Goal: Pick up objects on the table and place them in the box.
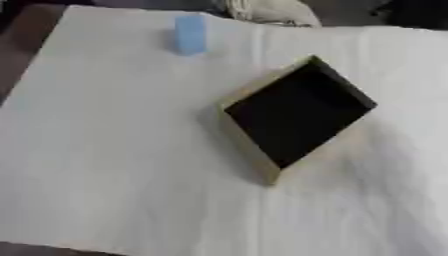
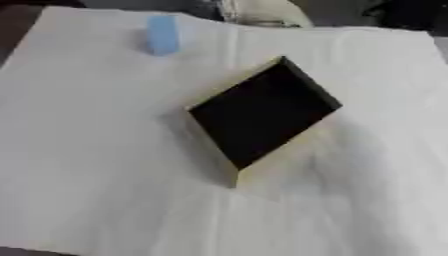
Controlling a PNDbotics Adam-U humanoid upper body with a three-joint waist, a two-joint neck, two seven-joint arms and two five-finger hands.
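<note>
Standing upright in the upper left of the frame, a small light-blue block rests on the white cloth that covers the surface, near the cloth's far edge. To its right and lower, around the middle of the frame, sits the box, turned so one corner points toward the bottom. Its walls are tan and its open inside looks black; whether anything lies in it cannot be told. Block and box are well apart. At the top edge, right of the block, a pale, rounded cream shape shows beyond the cloth. Neither hand appears in either view, so the state of the fingers cannot be told.
</note>
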